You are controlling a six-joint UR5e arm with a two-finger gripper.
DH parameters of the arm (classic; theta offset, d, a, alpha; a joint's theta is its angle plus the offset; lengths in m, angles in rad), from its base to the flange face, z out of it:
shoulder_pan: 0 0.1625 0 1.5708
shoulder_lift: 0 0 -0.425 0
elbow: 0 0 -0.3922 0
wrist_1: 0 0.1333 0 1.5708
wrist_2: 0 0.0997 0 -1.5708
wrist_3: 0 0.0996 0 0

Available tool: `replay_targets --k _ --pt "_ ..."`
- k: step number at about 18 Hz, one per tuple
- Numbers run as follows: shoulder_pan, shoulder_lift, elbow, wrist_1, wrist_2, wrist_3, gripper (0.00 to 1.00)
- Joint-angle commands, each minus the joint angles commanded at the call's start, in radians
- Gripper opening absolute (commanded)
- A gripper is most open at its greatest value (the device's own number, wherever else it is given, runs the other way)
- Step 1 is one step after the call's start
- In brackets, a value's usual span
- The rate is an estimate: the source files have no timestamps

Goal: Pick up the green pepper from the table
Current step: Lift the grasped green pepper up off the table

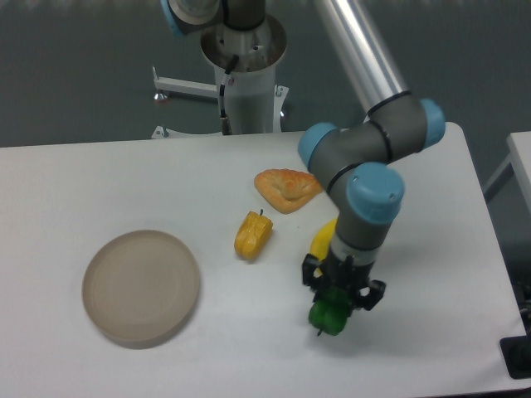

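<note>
While the round beige plate (141, 287) is sitting at the left of the white table (66, 182), a yellow-orange pepper (252, 235) is lying on its side near the middle, well apart from the plate. Just beyond it, toward the arm's base, a flat orange pastry-like piece (286, 187) is resting on the tabletop. Further right, a yellow object (323, 239) is peeking out from behind the arm's wrist; too little of it is showing to name it. Below that, the gripper (338, 300) is pointing downward with its two black fingers clenched on the green pepper (329, 315), which is hanging stem-down near the table's front edge. Whether the pepper is touching the surface is not clear from this angle.
</note>
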State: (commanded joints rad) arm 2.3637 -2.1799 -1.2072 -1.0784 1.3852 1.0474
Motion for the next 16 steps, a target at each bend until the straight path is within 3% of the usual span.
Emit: replay_targets --k 7,10,16 --pt "0.065 0.028 0.003 -0.038 0.026 0.181 0.4" --pt "0.063 0.034 0.002 -0.041 0.087 0.198 0.4" --pt "0.063 0.035 0.005 -0.041 0.089 0.197 0.4"
